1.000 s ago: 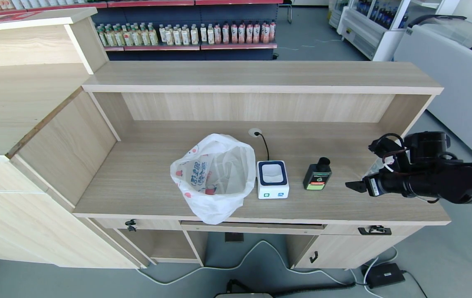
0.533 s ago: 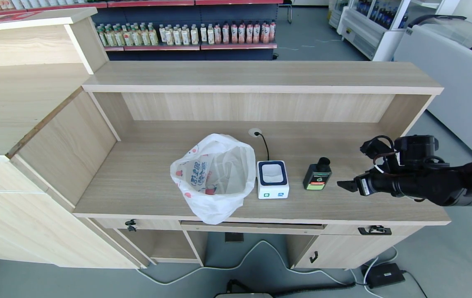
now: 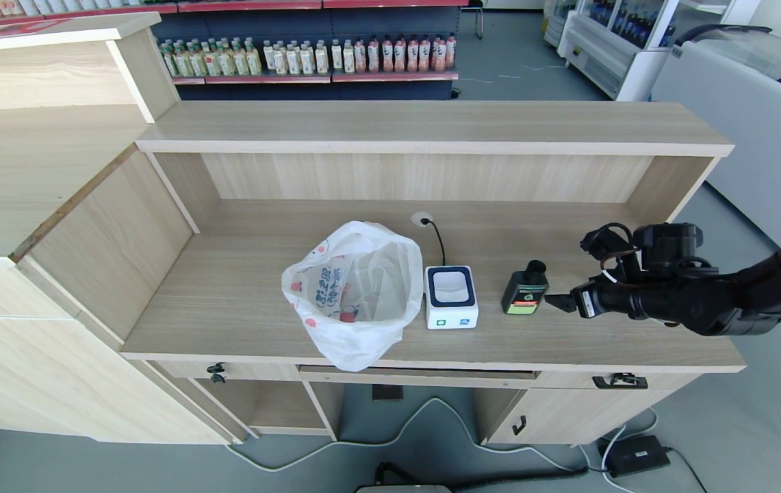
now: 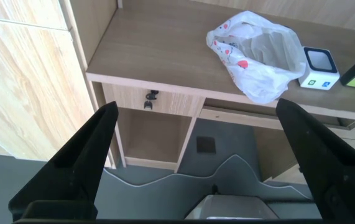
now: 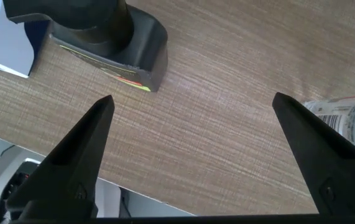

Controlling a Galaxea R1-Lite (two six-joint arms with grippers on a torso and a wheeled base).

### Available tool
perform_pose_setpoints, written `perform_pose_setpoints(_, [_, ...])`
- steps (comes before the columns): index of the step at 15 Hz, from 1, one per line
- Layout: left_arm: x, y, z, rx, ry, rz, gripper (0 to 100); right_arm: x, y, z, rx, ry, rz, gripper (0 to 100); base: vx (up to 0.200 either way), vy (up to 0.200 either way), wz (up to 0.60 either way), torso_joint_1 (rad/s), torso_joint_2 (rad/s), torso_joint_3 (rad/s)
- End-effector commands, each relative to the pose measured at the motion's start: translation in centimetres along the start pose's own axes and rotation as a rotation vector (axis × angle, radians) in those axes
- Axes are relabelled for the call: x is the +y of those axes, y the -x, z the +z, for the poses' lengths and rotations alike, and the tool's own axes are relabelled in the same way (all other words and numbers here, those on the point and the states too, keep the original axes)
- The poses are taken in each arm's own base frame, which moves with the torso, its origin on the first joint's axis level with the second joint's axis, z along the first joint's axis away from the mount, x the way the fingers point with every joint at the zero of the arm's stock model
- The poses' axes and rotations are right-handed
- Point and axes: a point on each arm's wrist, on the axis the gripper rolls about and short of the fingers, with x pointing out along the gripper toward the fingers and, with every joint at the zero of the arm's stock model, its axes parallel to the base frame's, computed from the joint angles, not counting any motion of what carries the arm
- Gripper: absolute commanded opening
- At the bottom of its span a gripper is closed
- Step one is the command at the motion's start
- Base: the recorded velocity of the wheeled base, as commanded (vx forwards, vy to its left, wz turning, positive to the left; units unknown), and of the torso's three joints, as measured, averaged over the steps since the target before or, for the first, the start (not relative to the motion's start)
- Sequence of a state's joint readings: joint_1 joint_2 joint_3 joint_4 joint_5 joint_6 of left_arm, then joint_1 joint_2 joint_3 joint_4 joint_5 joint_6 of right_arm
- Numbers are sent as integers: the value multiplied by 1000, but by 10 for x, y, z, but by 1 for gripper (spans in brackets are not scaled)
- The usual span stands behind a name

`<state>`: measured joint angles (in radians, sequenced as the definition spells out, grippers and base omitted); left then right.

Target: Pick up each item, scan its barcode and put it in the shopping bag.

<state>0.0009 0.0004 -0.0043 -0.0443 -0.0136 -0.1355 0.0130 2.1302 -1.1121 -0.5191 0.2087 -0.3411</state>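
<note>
A dark green bottle [image 3: 525,288] with a black cap stands on the wooden counter [image 3: 246,301], just right of the white barcode scanner [image 3: 452,296]. Left of the scanner, the white shopping bag [image 3: 352,291] stands with its mouth open. My right gripper [image 3: 558,302] hovers low over the counter, close to the bottle's right side and apart from it. In the right wrist view the bottle [image 5: 112,37] stands beyond the right gripper [image 5: 193,102], whose fingers are spread wide with nothing between them. My left gripper [image 4: 196,109] hangs open off the counter's left front, with the bag [image 4: 258,53] far beyond it.
A clear plastic bottle with a printed label [image 5: 351,121] lies on the counter by the right arm. The scanner's black cable runs back to a hole [image 3: 421,219]. A raised shelf [image 3: 431,127] walls off the back, and side panels close both ends. Drawers sit below the front edge.
My right arm has moved left along the counter, bringing its open gripper a little closer to the bottle. The bottle, scanner and bag have not moved.
</note>
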Motion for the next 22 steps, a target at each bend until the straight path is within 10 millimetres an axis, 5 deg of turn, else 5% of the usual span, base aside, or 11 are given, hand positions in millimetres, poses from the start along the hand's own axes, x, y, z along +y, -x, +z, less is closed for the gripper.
perform_pose_setpoints(1, [0,0,0,-1,1,0,100,1,-8,-4,10,0,7,100,0,0,0,0,0,0])
perform_pose_setpoints(18, [0,0,0,-1,-1,0,100,25,-56,3,-138,-64,140,100,0,0,0,0,0,0])
perform_pose_setpoints(19, [0,0,0,0,-1,1,100,25,-57,4,-147,-66,141,0,0,0,0,0,0,0])
perform_pose_setpoints(22, [0,0,0,0,1,1,100,25,-64,0,-148,-58,116,0,0,0,0,0,0,0])
